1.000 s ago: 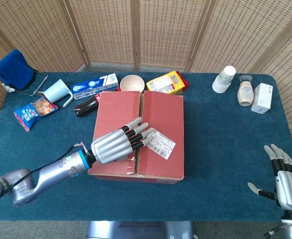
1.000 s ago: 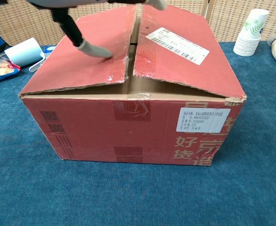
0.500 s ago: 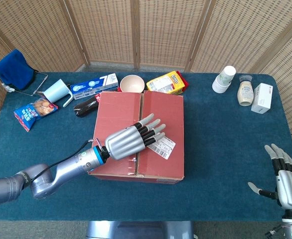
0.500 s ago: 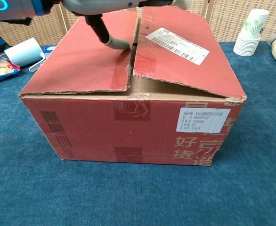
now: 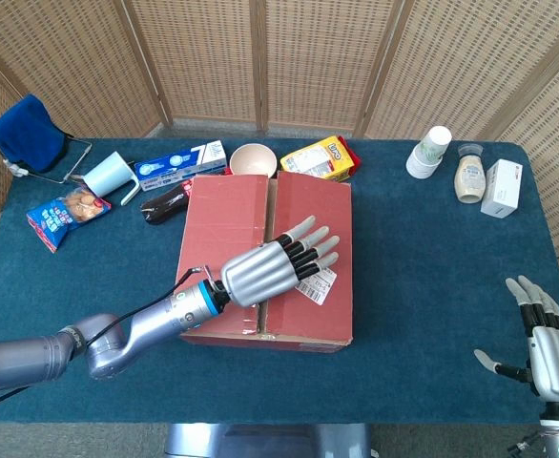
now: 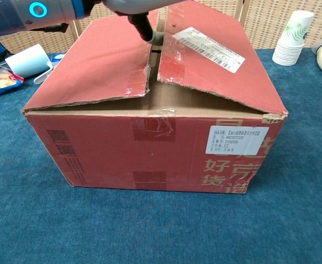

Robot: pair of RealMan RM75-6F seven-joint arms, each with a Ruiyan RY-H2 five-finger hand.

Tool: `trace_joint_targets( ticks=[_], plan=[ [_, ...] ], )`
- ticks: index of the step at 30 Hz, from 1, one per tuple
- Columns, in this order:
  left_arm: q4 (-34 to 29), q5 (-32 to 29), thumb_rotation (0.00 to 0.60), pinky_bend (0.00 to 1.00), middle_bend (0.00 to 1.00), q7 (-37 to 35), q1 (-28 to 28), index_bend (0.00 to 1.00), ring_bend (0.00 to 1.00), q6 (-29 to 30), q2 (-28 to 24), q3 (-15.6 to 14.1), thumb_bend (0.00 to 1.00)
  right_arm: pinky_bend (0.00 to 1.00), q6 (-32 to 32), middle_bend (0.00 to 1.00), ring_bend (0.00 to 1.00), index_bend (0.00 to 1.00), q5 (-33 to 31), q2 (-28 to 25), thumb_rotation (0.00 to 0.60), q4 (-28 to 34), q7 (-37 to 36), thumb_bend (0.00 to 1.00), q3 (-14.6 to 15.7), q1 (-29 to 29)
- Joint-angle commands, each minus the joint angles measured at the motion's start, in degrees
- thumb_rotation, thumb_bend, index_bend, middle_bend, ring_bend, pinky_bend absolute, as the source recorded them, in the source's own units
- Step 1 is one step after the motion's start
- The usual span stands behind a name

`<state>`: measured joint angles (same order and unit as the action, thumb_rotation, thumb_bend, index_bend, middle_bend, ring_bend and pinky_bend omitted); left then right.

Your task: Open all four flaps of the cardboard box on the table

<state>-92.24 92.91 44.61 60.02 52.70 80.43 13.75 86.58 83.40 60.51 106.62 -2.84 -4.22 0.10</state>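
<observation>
The cardboard box (image 5: 265, 260) sits mid-counter, its top seam running near to far, both top flaps down but slightly parted. The left hand (image 5: 272, 267) lies over the seam, fingers (image 5: 310, 250) spread toward the far right, gripping nothing. The right hand (image 5: 544, 344) rests near right, fingers apart, empty.

On the blue-covered bench (image 5: 423, 286) sit a blue cloth (image 5: 27, 132), a pale blue mug (image 5: 108, 176), a snack bag (image 5: 62, 215), a toothpaste box (image 5: 179, 163), a bowl (image 5: 253, 159), a yellow packet (image 5: 320, 157), stacked paper cups (image 5: 429, 152), a jar (image 5: 468, 178) and a white carton (image 5: 502, 188).
</observation>
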Motion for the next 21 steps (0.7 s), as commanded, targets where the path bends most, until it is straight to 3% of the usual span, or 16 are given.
trace_joint_targets(
  ticks=[1, 9, 21],
  plan=[
    [0.4, -0.5, 0.600, 0.11, 0.00, -0.4, 0.3, 0.02, 0.00, 0.9, 0.8, 0.5, 0.00, 0.00, 0.0, 0.00, 0.00, 0.00, 0.0, -0.1, 0.600, 0.0, -0.2, 0.08, 0.0, 0.0],
    [1.4, -1.7, 0.600, 0.11, 0.00, -1.2, 1.8, 0.02, 0.00, 2.7, 2.5, 2.8, 0.00, 0.00, -0.5, 0.00, 0.00, 0.00, -0.1, -0.1, 0.600, 0.0, -0.4, 0.08, 0.1, 0.2],
    [9.9, -5.2, 0.600, 0.11, 0.00, -4.0, 7.7, 0.02, 0.00, 4.9, 12.2, 7.4, 0.00, 0.00, -1.5, 0.00, 0.00, 0.00, -1.0, -0.3, 0.600, -0.5, -1.2, 0.08, -0.1, 0.6]
  ],
)
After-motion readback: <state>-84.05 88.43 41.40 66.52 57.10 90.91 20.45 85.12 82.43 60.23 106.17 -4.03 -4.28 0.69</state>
